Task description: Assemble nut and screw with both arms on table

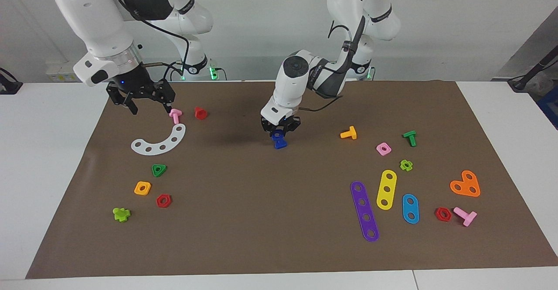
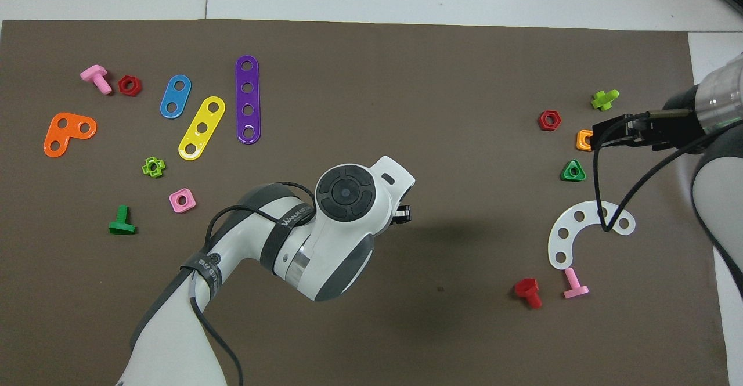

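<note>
My left gripper (image 1: pixel 279 134) reaches down to the middle of the brown mat (image 1: pixel 270 220) on the table. It is shut on the top of a dark-blue piece. The nut (image 1: pixel 277 136), with its round hole, sits between the fingers. The screw (image 1: pixel 280 144) stands under it with its flat triangular head on the mat. In the overhead view the left arm hides both, and only a bit of the left gripper (image 2: pixel 404 215) shows. My right gripper (image 1: pixel 149 106) hangs open and empty above the mat, over some nuts. It also shows in the overhead view (image 2: pixel 606 130).
A red bolt (image 1: pixel 200 113) and a white curved strip (image 1: pixel 159 141) lie by a pink bolt. A green triangular nut (image 1: pixel 158 169) lies farther out. An orange T bolt (image 1: pixel 348 133), a pink square nut (image 1: pixel 383 148) and coloured strips lie toward the left arm's end.
</note>
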`<state>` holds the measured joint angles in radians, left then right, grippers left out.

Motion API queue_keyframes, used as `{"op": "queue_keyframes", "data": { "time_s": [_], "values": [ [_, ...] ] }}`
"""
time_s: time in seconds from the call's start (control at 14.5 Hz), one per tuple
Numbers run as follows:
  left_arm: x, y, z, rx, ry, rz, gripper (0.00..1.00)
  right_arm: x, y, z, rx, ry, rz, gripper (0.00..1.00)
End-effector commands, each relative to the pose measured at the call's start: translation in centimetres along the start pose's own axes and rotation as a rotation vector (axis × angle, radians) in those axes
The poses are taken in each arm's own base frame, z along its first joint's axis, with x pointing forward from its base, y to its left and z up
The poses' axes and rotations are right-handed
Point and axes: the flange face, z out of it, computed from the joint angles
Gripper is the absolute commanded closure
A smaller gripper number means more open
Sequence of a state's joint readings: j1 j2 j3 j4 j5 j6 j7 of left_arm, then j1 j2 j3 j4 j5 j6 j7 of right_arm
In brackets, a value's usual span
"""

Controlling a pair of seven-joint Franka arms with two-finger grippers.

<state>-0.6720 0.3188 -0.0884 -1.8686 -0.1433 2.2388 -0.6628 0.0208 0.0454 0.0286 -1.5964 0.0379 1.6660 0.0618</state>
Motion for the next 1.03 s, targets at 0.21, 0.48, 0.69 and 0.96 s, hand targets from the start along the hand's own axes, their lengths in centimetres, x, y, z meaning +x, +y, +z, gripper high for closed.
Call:
{"op": "queue_keyframes", "data": {
  "time_s": [0.21, 0.48, 0.69, 0.96],
  "values": [
    [-0.7, -0.8, 0.8, 0.021, -0.019, -0.009, 1.0, -0.5, 0.1, -0.2, 0.006, 0.003, -0.021, 0.0],
    [-0.6, -1.5, 1.2, 0.034, -0.017, -0.002, 1.0, -0.5, 0.1, -0.1, 0.006, 0.002, -0.021, 0.0],
    [-0.3, -1.8, 1.2, 0.035, -0.017, -0.006, 1.0, -0.5, 0.1, -0.1, 0.006, 0.0, -0.024, 0.0],
    [-0.1, -1.8, 0.9, 0.032, -0.013, -0.01, 1.0, -0.5, 0.1, -0.1, 0.006, -0.001, -0.024, 0.0]
  ]
}}
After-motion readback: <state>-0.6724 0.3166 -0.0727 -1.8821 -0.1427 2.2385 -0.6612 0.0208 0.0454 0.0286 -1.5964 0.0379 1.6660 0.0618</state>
